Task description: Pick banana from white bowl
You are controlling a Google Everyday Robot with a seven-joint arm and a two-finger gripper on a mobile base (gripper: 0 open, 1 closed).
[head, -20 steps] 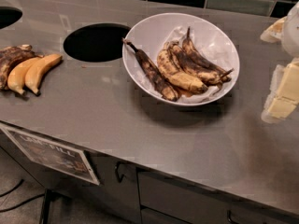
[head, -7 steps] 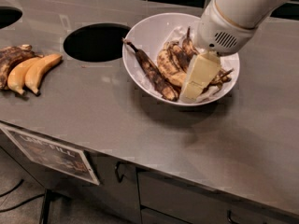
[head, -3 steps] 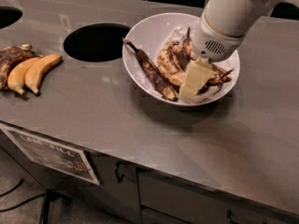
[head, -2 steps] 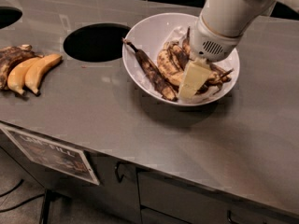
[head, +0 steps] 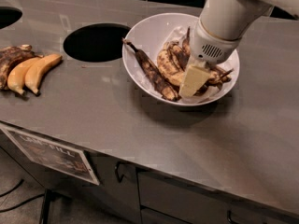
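Note:
The white bowl (head: pixel 145 33) sits on the grey counter, right of centre. In it lies the banana (head: pixel 169 67), a cluster of brown-blotched yellow fruit, partly hidden by my arm. A slim, almost black single banana (head: pixel 150 72) lies along the bowl's left side. My gripper (head: pixel 193 84) hangs from the white arm at the upper right. It reaches down into the bowl and sits on the right part of the cluster, with its cream tip low against the fruit.
A round hole (head: pixel 96 42) opens in the counter left of the bowl, and part of another (head: pixel 7 17) shows at the far left. Smooth orange-yellow bananas (head: pixel 32 73) and a dark one (head: pixel 11 59) lie at the left edge. A label (head: pixel 51 153) hangs below the counter's front edge.
The arm came in from the right edge and reached down into the bowl over the bananas. Over the last second it has hardly shifted. The fruit has not moved.

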